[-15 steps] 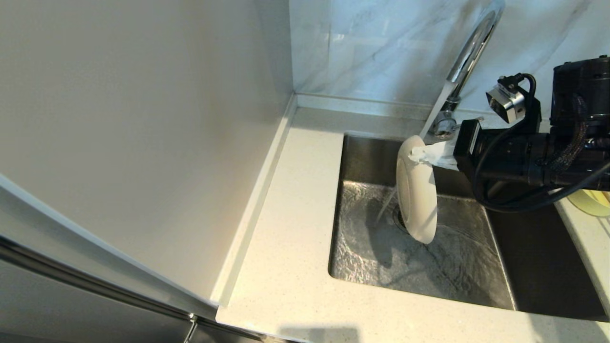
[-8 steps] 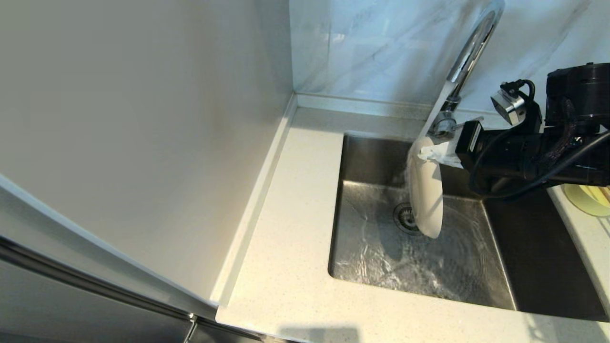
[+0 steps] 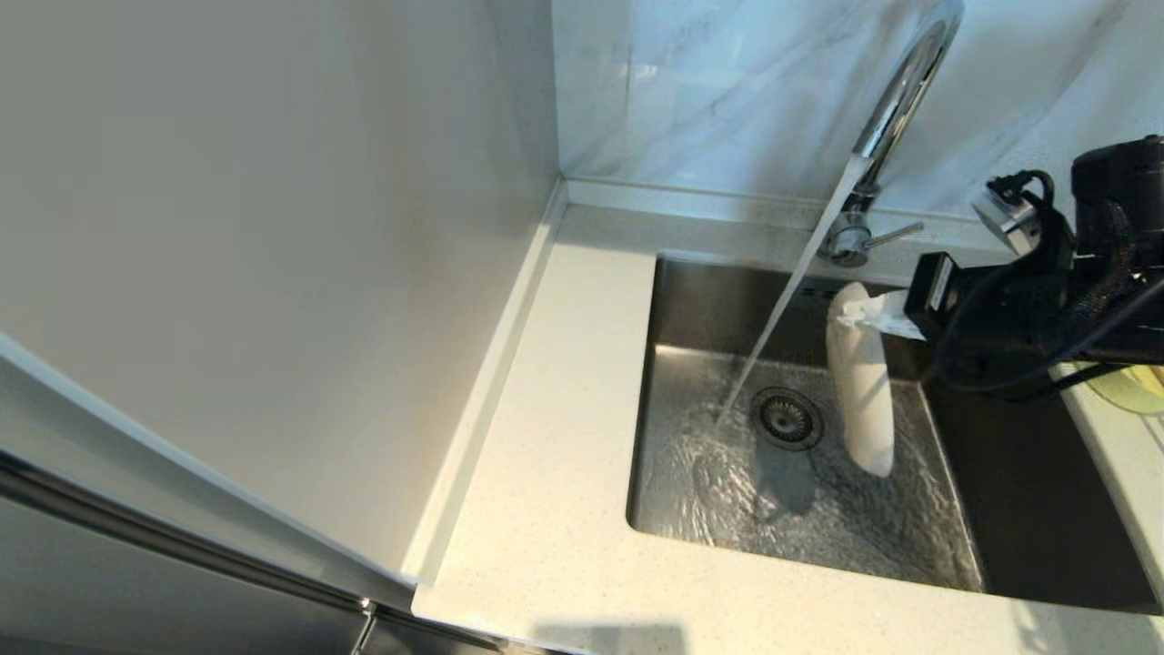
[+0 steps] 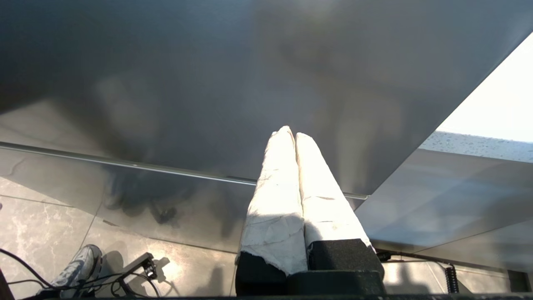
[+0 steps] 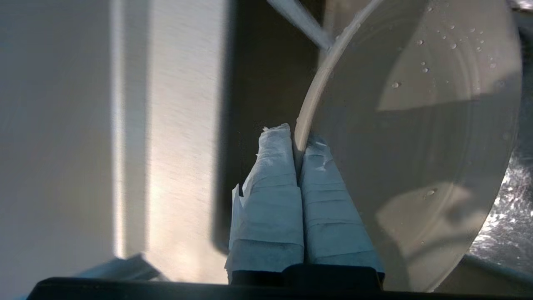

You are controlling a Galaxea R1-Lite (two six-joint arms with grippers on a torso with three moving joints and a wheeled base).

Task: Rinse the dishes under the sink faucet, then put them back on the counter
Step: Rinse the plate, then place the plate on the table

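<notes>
My right gripper (image 3: pixel 859 309) is shut on the rim of the off-white plate (image 3: pixel 859 387), which hangs on edge over the steel basin, to the right of the water stream. The right wrist view shows the wet plate (image 5: pixel 416 137) pinched between the taped fingers (image 5: pixel 270 175) of the right gripper (image 5: pixel 296 139). The chrome faucet (image 3: pixel 896 100) is running; its stream lands left of the drain (image 3: pixel 787 418). A pale-yellow bowl (image 3: pixel 1128 387) peeks out on the counter at the far right. No chopsticks are visible. My left gripper (image 4: pixel 290 135) is shut and empty, parked off the counter.
The speckled counter (image 3: pixel 555 437) runs along the basin's left and front. A plain wall panel (image 3: pixel 273 227) rises at the left, and marble backsplash stands behind the faucet. The faucet's lever (image 3: pixel 887 238) points right near my right arm.
My right gripper has carried the plate to the right and slightly down, out of the water stream. The stream now falls straight into the basin.
</notes>
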